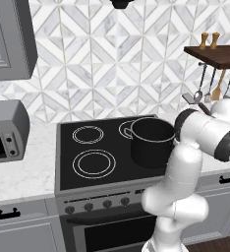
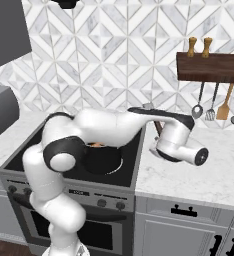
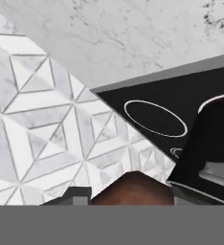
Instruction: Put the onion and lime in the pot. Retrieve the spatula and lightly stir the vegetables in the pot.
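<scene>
The pot [image 1: 151,141] stands on the stove's right front burner, and it also looks dark at the right of the hand view [image 3: 214,139]. In the right base view the pot [image 2: 105,161] sits behind my forearm. A bit of orange-brown, likely the onion [image 2: 95,145], shows at its rim. The lime is hidden. The spatula [image 2: 157,126] tilts up over the counter just right of the stove, grey blade [image 1: 189,99] toward the wall. Its brown handle [image 3: 133,187] lies between the fingers of my gripper [image 3: 128,198], which is shut on it.
A wooden shelf [image 2: 214,67] on the right wall carries two shakers and several hanging utensils [image 2: 223,107]. A grey toaster oven [image 1: 6,130] stands on the left counter. White marble counter [image 2: 199,175] runs right of the stove [image 1: 87,162].
</scene>
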Robot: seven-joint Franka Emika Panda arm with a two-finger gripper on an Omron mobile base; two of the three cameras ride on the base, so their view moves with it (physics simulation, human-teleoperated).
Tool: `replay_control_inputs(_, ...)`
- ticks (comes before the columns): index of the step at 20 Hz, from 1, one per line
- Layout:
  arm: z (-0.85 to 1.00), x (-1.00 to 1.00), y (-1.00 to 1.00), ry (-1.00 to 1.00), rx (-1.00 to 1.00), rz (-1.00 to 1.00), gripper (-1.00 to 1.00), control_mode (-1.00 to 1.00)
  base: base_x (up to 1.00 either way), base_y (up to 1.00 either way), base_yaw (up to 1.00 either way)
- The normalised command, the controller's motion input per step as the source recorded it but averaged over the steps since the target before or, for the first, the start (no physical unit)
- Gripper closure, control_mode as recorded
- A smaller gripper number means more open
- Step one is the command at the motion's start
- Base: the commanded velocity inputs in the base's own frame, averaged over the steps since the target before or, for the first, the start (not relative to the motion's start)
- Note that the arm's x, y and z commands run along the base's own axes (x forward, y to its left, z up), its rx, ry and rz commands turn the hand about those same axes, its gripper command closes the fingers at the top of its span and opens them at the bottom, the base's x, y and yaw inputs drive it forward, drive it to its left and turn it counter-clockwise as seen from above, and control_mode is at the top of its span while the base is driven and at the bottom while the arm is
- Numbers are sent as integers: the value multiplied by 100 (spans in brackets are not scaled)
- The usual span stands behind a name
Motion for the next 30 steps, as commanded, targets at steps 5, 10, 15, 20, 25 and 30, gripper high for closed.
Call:
replay_control_inputs(5, 98, -22, 37, -11, -59, 0, 100, -100, 0, 0, 0)
replay_control_inputs(10, 70, 0, 56, -4, -76, 1, 100, -100, 0, 0, 0)
replay_control_inputs(15, 60, 0, 59, -1, -82, 7, 100, -100, 0, 0, 0)
replay_control_inputs(20, 53, 0, 56, 0, -85, 10, 100, -100, 0, 0, 0)
replay_control_inputs(25, 16, 0, 56, 0, -87, 10, 100, -100, 0, 0, 0)
replay_control_inputs(30, 13, -2, 61, 1, -59, 19, 100, -100, 0, 0, 0)
